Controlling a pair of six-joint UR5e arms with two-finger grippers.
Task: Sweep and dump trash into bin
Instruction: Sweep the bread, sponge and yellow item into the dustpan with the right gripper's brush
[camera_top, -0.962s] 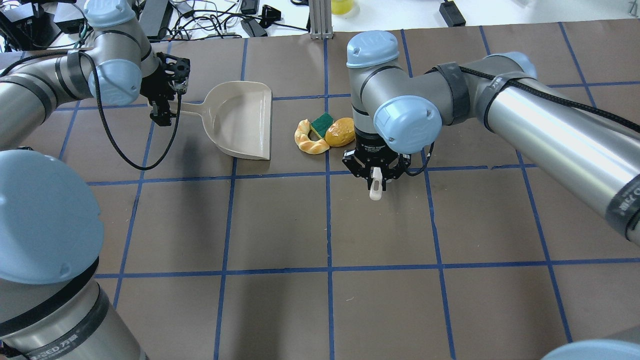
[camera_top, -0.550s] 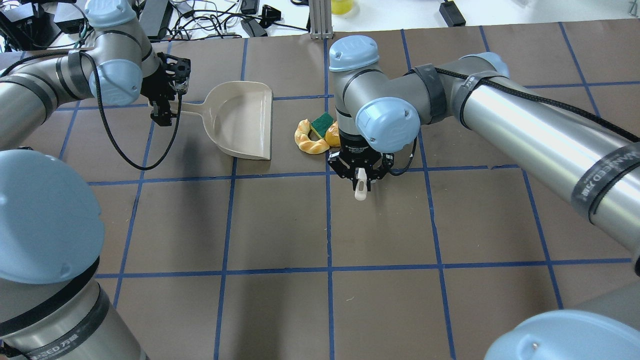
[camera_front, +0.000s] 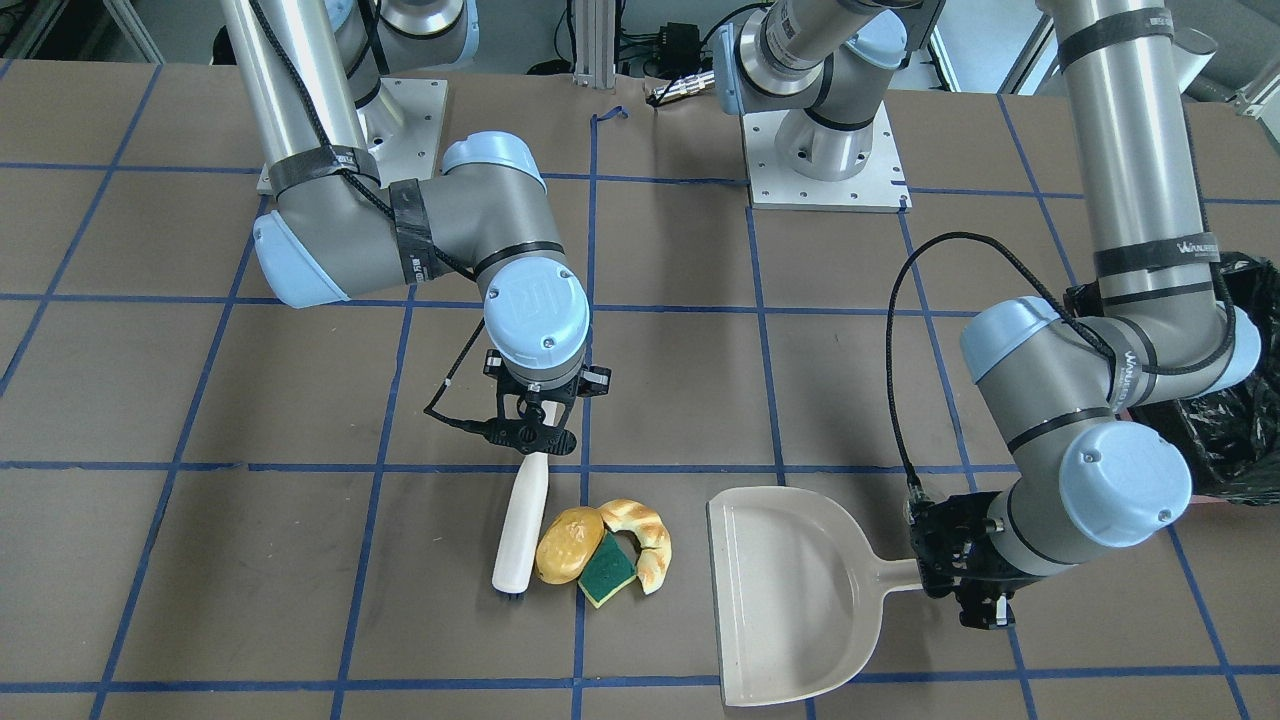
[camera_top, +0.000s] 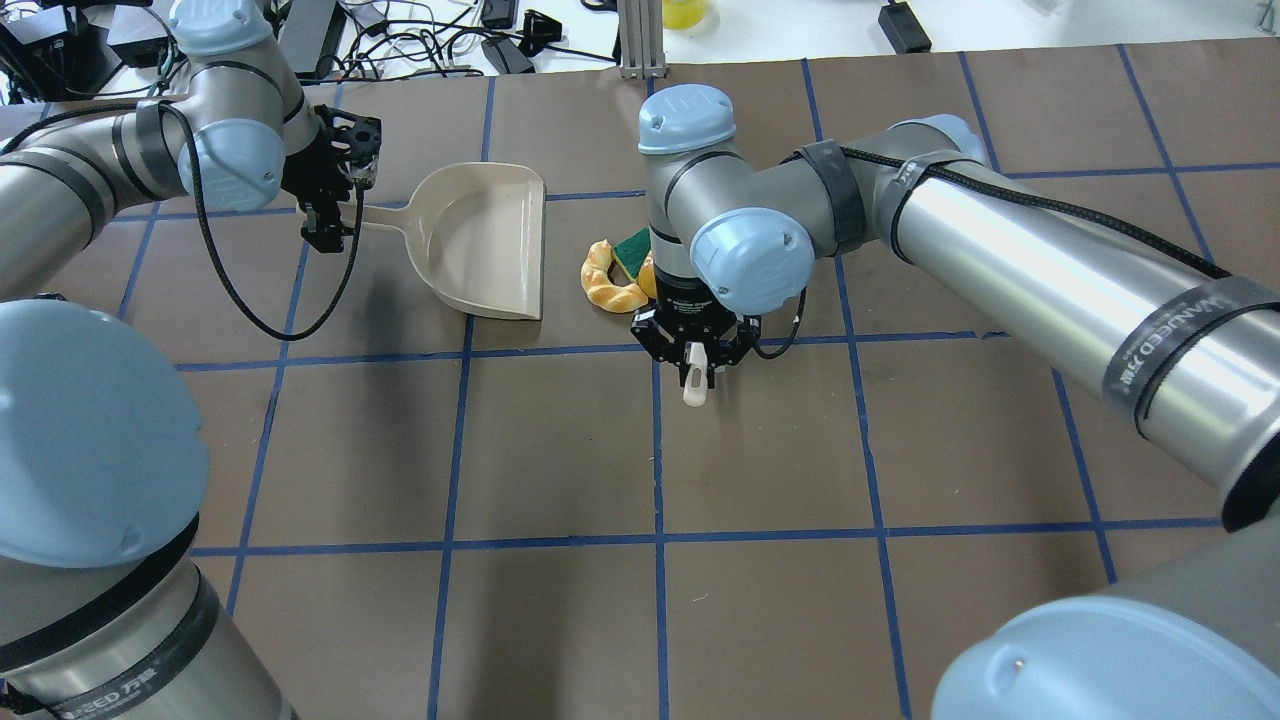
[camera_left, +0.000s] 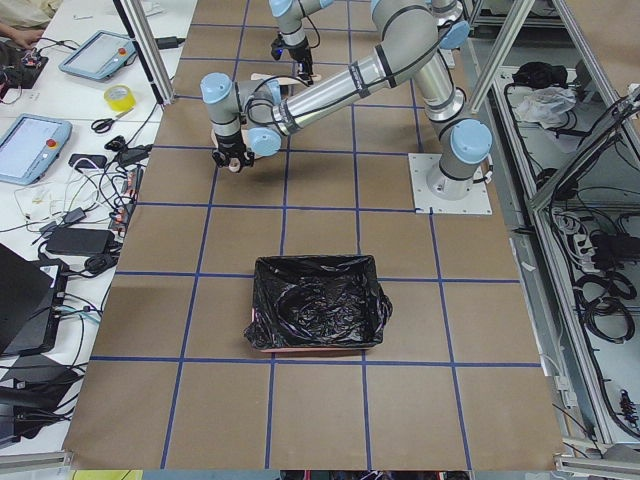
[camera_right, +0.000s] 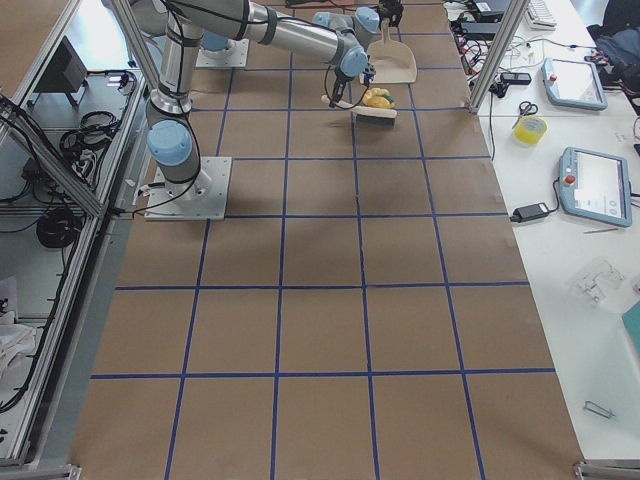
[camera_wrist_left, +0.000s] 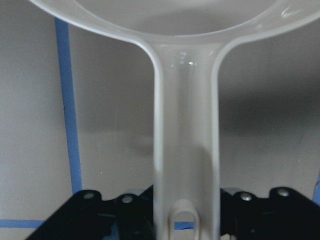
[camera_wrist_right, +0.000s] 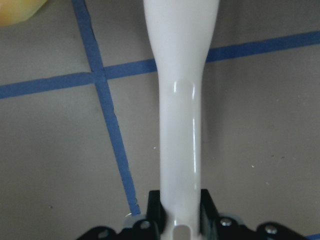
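Brown table (camera_front: 150, 400), blue-taped squares: sweeping is the step in hand. Right gripper (camera_front: 530, 438) clamps a white brush (camera_front: 520, 530) lying against the roll (camera_front: 568, 545). In the front view, the croissant (camera_front: 645, 530) and sponge (camera_front: 607, 570) sit at the roll's 3 o'clock. Next move, likely: push all three toward 3 o'clock into the dustpan (camera_front: 790, 590), its handle clamped by the left gripper (camera_front: 940, 578). Bin (camera_front: 1235, 440) is farther that way.

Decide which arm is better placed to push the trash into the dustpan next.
Right. The right claw grips the brush, set beside the bread roll; the left claw only holds the dustpan, open toward the roll.
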